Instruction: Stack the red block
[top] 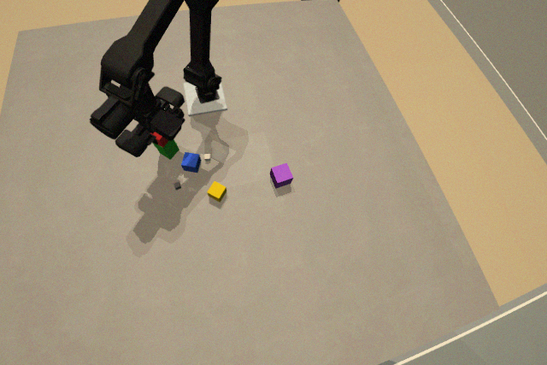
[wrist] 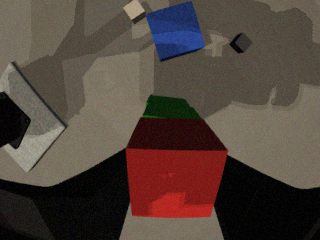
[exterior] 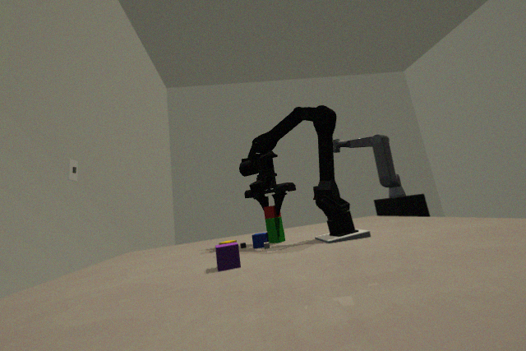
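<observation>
The red block [top: 159, 138] [exterior: 269, 211] [wrist: 172, 180] is between the fingers of my gripper [exterior: 271, 211] [wrist: 171, 151], which is shut on it. The green tower [top: 168, 149] [exterior: 274, 229] [wrist: 171, 107] stands upright directly below. In the exterior view the red block's underside meets the tower's top with no visible gap. In the wrist view the red block hides most of the tower's top, so how well they line up there is partly hidden.
A blue block [top: 191, 161] [exterior: 259, 240] [wrist: 176, 31] lies close beside the tower. A small cream cube [top: 207, 156] [wrist: 134, 10] and a small dark cube [top: 177, 185] [wrist: 241, 43] lie near it. A yellow block [top: 216, 191] and a purple block [top: 281, 174] [exterior: 228, 256] lie farther off.
</observation>
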Tool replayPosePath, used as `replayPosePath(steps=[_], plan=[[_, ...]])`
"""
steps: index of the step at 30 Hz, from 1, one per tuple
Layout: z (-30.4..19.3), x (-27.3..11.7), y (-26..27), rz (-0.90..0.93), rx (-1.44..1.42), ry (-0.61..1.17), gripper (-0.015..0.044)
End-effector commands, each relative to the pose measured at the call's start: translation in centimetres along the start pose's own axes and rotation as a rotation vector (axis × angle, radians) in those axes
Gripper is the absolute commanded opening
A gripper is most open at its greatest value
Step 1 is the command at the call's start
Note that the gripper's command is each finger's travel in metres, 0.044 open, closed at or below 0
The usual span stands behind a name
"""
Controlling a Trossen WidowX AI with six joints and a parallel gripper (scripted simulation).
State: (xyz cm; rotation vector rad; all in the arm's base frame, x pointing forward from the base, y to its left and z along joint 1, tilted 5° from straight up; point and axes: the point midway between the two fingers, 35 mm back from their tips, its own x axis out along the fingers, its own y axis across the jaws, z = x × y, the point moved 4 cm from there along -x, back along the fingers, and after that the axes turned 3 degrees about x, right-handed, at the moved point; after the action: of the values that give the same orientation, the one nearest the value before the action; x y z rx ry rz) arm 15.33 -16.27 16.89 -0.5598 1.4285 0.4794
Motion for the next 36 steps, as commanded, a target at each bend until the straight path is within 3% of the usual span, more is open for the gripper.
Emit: replayPosePath(steps=[1,15,36], plan=[[0.00,0.03,0.00,0.000,0.000,0.000,0.0079],[0.00,0.03,0.00,0.000,0.000,0.000,0.0440],[0.00,0.03,0.00,0.000,0.000,0.000,0.0440]])
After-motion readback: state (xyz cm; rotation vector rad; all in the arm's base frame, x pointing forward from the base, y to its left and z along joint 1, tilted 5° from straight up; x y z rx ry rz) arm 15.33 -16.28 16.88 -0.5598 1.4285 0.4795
